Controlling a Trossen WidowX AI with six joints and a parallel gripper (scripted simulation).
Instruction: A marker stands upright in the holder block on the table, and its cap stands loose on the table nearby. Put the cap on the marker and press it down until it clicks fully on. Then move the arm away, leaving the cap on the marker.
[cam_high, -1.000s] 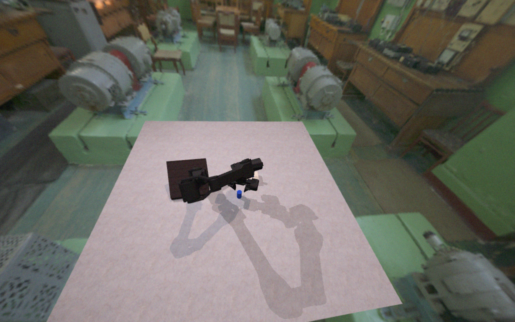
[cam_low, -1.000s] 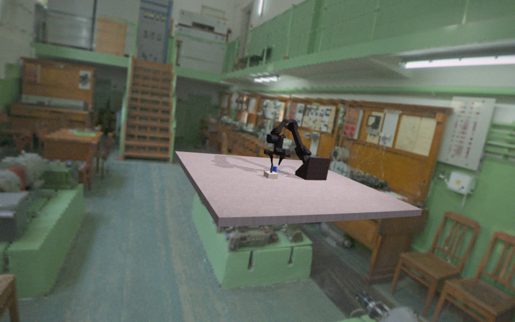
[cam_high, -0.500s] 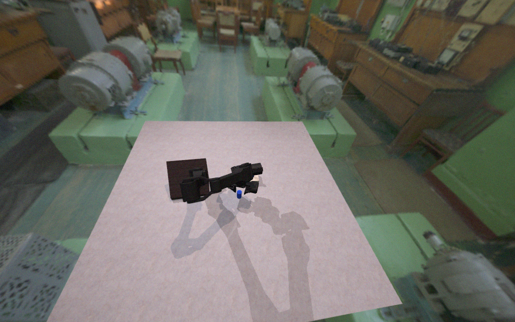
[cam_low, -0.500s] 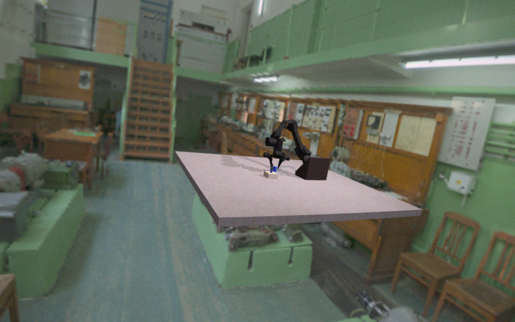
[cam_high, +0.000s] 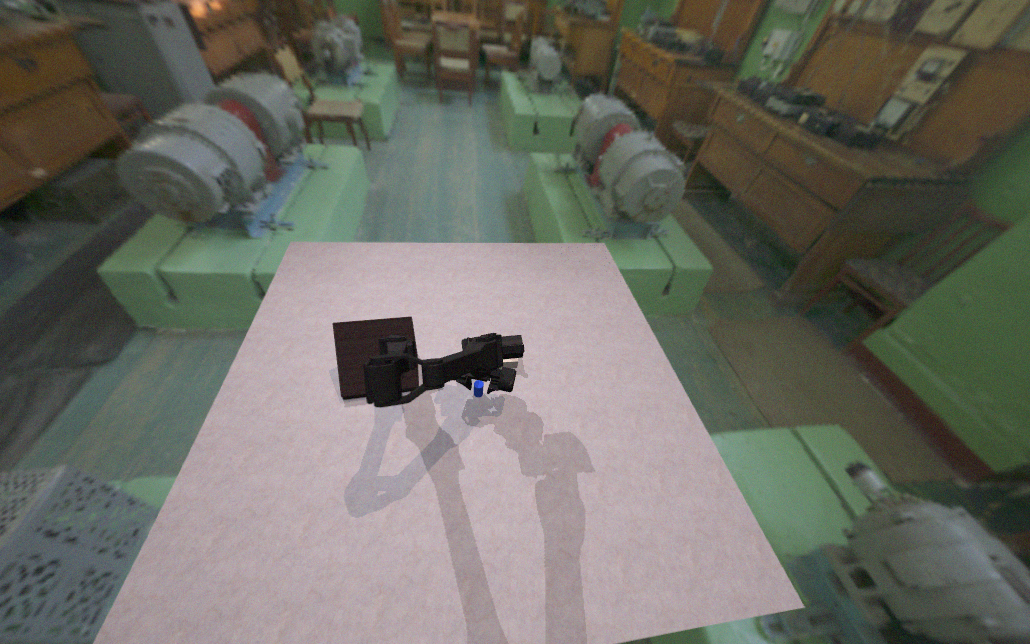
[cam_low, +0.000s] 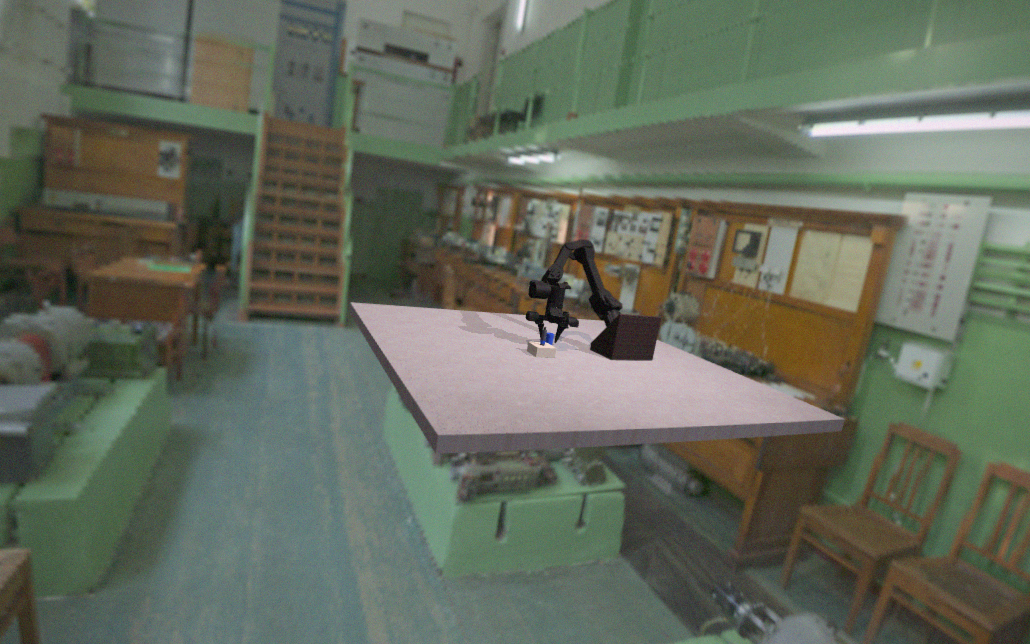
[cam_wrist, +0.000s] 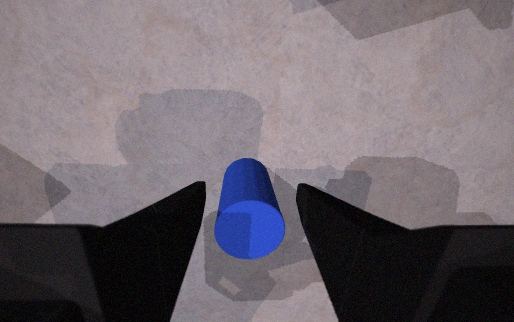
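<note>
The gripper (cam_wrist: 250, 192) points straight down at the table (cam_wrist: 390, 100) with its two dark fingers spread about halfway, holding nothing. The blue cap (cam_wrist: 248, 207) stands upright on the table directly between them, a visible gap of table showing on either side, so neither finger touches it. In the wrist view the cap's round top sits just below the level of the fingertips and centred in the opening. From the top view the cap (cam_high: 478, 388) shows as a small blue dot just beneath the gripper's front end. In the exterior view the holder block (cam_low: 541, 348) sits just beside the gripper (cam_low: 549, 336), low and pale on the table, but the marker in it is too small to make out there. In the top view the arm's dark base block (cam_low: 626, 337) lies to the left of the gripper, well apart from the cap.
</note>
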